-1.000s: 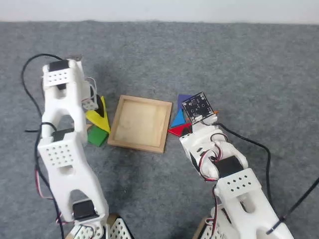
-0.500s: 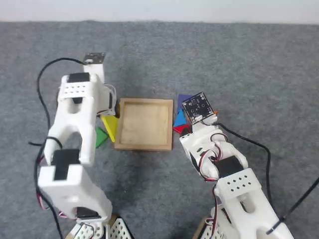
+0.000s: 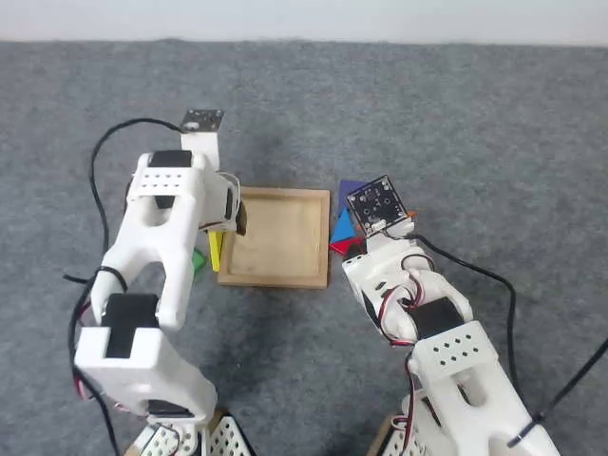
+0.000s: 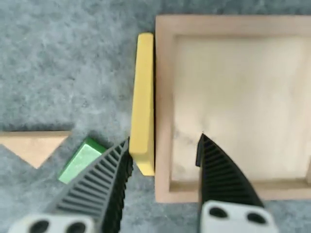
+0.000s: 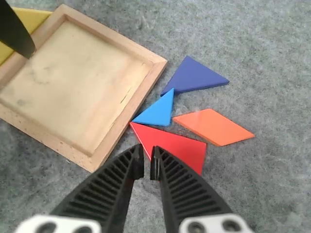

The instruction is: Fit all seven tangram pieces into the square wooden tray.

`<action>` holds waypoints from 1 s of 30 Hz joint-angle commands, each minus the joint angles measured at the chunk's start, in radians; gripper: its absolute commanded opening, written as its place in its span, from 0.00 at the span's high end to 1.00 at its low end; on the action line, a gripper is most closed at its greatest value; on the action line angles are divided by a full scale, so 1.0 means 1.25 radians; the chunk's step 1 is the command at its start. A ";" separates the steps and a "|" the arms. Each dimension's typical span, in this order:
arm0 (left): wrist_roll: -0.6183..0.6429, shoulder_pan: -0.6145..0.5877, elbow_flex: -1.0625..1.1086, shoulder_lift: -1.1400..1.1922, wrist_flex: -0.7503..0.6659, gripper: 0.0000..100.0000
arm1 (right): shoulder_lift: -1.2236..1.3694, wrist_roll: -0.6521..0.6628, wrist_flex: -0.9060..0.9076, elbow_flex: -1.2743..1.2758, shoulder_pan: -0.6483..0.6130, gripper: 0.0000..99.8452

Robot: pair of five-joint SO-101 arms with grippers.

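Grey carpet (image 3: 475,123) covers the table, with the square wooden tray (image 3: 275,279) at its centre and no piece in it. The left gripper (image 4: 164,140), jaws apart, straddles the tray's wall and the yellow piece (image 4: 145,97), which stands on edge touching that wall's outside. The right gripper (image 5: 147,150), fingers together on nothing, hangs just beside the tray's opposite wall. Off that wall lie the red triangle (image 5: 172,145), dark blue triangle (image 5: 194,77), orange parallelogram (image 5: 211,126) and light blue triangle (image 5: 158,111). A green piece (image 4: 80,160) and a wood-coloured triangle (image 4: 34,145) sit beyond the yellow one. The pieces look thin, stiff, light and probably slick. The upright yellow one is best pinched across its flat faces; the flat-lying ones offer only narrow edges.
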 commanded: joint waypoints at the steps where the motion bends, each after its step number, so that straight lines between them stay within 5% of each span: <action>1: 0.010 0.005 0.021 -0.042 -0.059 0.81 | -0.029 0.011 -0.020 -0.006 -0.003 0.96; 9: 0.005 0.032 0.031 -0.049 -0.076 0.98 | -0.029 0.011 -0.020 -0.006 -0.003 0.96; 18: 0.005 0.064 0.031 -0.061 -0.076 0.99 | -0.029 0.011 -0.020 -0.006 -0.003 0.96; 25: 0.009 0.032 0.105 -0.284 -0.076 0.99 | -0.029 0.011 -0.020 -0.006 -0.003 0.96; 30: 0.005 0.134 0.245 -0.428 -0.139 0.99 | -0.029 0.011 -0.020 -0.009 0.001 0.96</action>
